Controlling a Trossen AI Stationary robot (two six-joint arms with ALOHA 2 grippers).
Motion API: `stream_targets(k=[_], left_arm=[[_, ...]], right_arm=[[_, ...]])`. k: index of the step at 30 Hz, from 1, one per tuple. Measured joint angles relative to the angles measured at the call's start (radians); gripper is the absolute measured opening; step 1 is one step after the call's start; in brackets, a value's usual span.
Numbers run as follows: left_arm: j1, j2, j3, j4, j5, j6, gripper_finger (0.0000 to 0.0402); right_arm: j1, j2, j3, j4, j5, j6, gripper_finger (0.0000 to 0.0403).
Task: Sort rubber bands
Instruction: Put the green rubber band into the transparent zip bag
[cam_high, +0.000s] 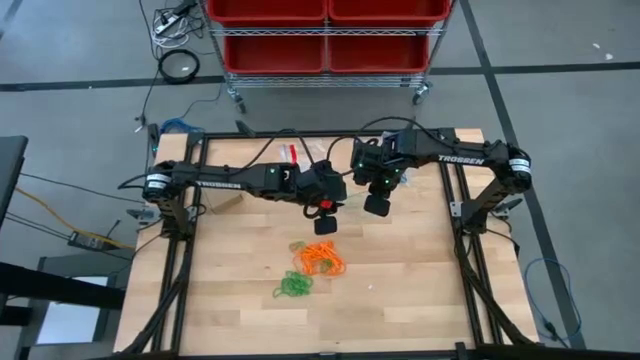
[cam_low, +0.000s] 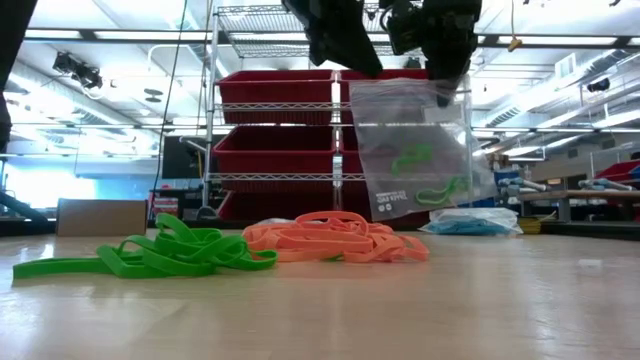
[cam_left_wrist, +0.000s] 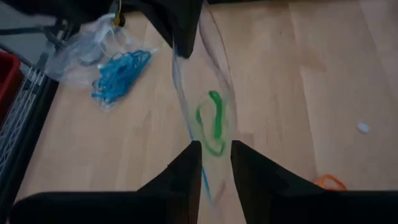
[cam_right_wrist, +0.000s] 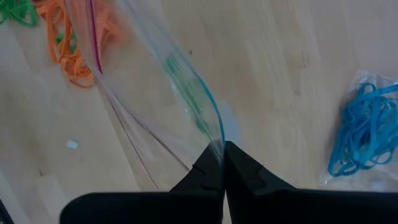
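— Low view first: what do we have nearest us?

— We see a clump of green rubber bands (cam_low: 150, 255) lying on the table (cam_low: 320, 310), with the orange rubber bands (cam_low: 335, 240) touching it on its far side. Behind them a clear plastic bag (cam_low: 415, 150) hangs above the wood with a couple of green bands (cam_low: 410, 160) inside. Both arms enter from the top edge and are cut off there, so we cannot tell them apart in this view.

— And who holds the bag?

— In the right wrist view, we see the right gripper (cam_right_wrist: 221, 163) pinched tight on the bag's blue-edged rim. The left gripper (cam_left_wrist: 216, 163) has its fingers a little apart, and the bag's rim runs down between them; we cannot tell whether they touch the plastic.

— Anything farther off?

— Near the table's far edge we make out blue rubber bands (cam_left_wrist: 118, 71) lying in a second, crumpled clear bag (cam_left_wrist: 84, 46). From above, the hanging bag is barely visible. Beyond the table stands a wire rack with red bins (cam_low: 275, 90).
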Motion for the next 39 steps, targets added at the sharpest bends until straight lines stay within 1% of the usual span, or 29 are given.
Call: stream_targets(k=[4, 7, 9, 11, 14, 19, 23, 27, 30, 34, 39], left_arm=[[-0.032, -0.005, 0.073, -0.195, -0.002, -0.024, 0.0099], [-0.100, -0.010, 0.080, -0.351, -0.006, -0.023, 0.0099], [-0.160, -0.010, 0.076, -0.429, -0.037, -0.040, 0.0099], [-0.220, -0.013, 0.050, -0.447, -0.084, -0.072, 0.0099], [-0.294, -0.015, -0.014, -0.443, -0.129, -0.140, 0.0099], [-0.372, -0.018, -0.174, -0.327, -0.138, -0.294, 0.0099], [-0.415, -0.017, -0.328, -0.173, -0.135, -0.390, 0.0099], [-0.445, -0.017, -0.457, -0.042, -0.072, -0.466, 0.0099], [-0.456, -0.017, -0.529, 0.043, -0.064, -0.515, 0.0099], [-0.456, -0.017, -0.600, 0.159, -0.088, -0.540, 0.0099], [-0.436, -0.017, -0.679, 0.366, -0.043, -0.542, 0.0099]], right_arm=[[0.000, 0.000, 0.000, -0.024, 0.006, -0.018, 0.0000], [0.001, -0.003, 0.000, -0.043, 0.029, -0.026, 0.0000], [0.000, -0.012, 0.000, -0.046, 0.038, -0.027, 0.0000], [0.001, -0.021, 0.000, -0.044, 0.044, -0.027, 0.0000], [0.001, -0.029, 0.000, -0.034, 0.046, -0.027, 0.0000], [0.013, -0.030, 0.000, -0.030, 0.046, -0.027, 0.0000], [0.026, -0.030, 0.000, -0.023, 0.046, -0.027, 0.0000], [0.032, -0.030, 0.000, -0.023, 0.043, -0.026, 0.0000], [0.031, -0.030, 0.000, -0.021, 0.041, -0.026, 0.0000], [0.029, -0.030, 0.000, -0.009, 0.038, -0.029, 0.0000], [0.029, -0.030, 0.000, 0.004, 0.033, -0.032, 0.0000]])
